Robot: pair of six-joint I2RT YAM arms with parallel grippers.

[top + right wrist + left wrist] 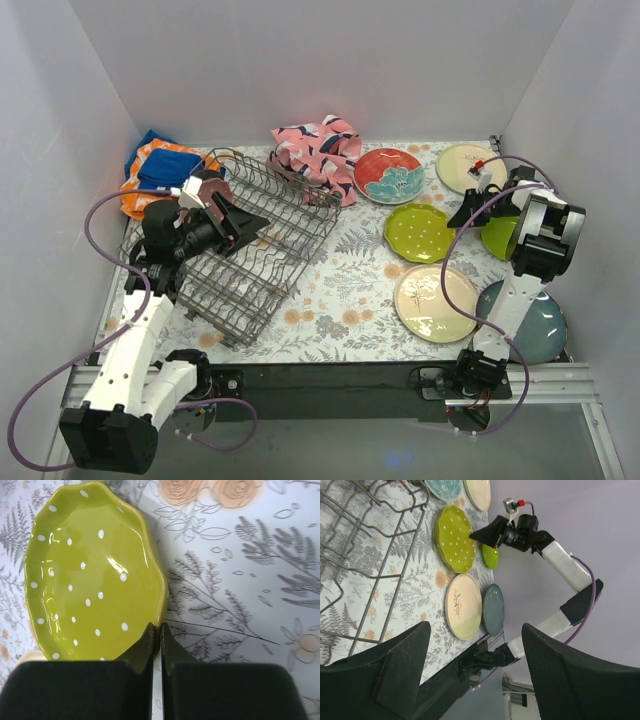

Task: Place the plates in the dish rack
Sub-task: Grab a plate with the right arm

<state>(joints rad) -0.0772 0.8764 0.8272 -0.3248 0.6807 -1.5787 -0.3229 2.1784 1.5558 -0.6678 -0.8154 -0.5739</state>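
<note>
Plain white walls (300,60) enclose a floral-clothed table (345,295).

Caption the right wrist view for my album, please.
Right gripper, fingers together, at the rim of a green white-dotted plate on a floral tablecloth.

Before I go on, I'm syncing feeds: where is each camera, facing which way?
Top external: above, behind the bases, looking down on dish rack and plates; both arms show.
Left wrist: faces across the table at the right arm; left gripper open.
Right wrist: looks down at the green dotted plate; right gripper shut.
Shared: that plate, all three views.
</note>
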